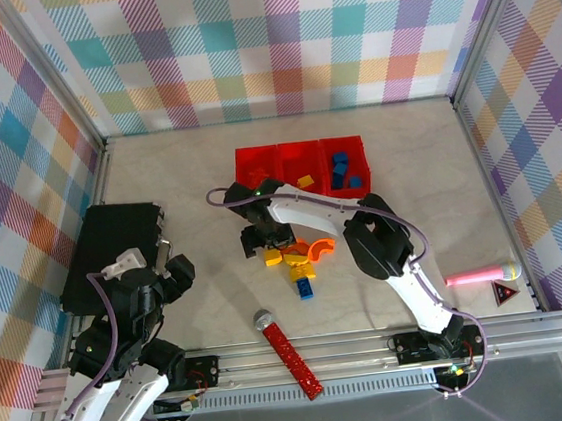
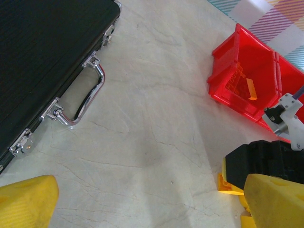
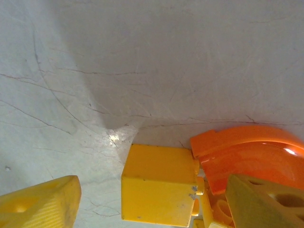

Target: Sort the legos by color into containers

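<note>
Three joined red containers (image 1: 300, 150) stand mid-table; the middle one holds a yellow piece, the right one blue pieces. Loose legos lie just in front: yellow bricks, an orange arch (image 1: 318, 252) and a blue brick (image 1: 304, 288). My right gripper (image 1: 264, 240) is low over the left end of this pile. In the right wrist view it is open (image 3: 152, 202), its fingers straddling a yellow brick (image 3: 159, 190) that touches the orange arch (image 3: 247, 152); a gap shows on the brick's left side. My left gripper (image 2: 152, 209) is open over bare table beside the black case.
A large black case (image 1: 110, 254) with a chrome handle (image 2: 88, 95) lies at the left. A red studded stick (image 1: 291, 355) with a grey end lies near the front edge. A pink marker (image 1: 484, 275) and a small triangle (image 1: 504, 294) sit front right.
</note>
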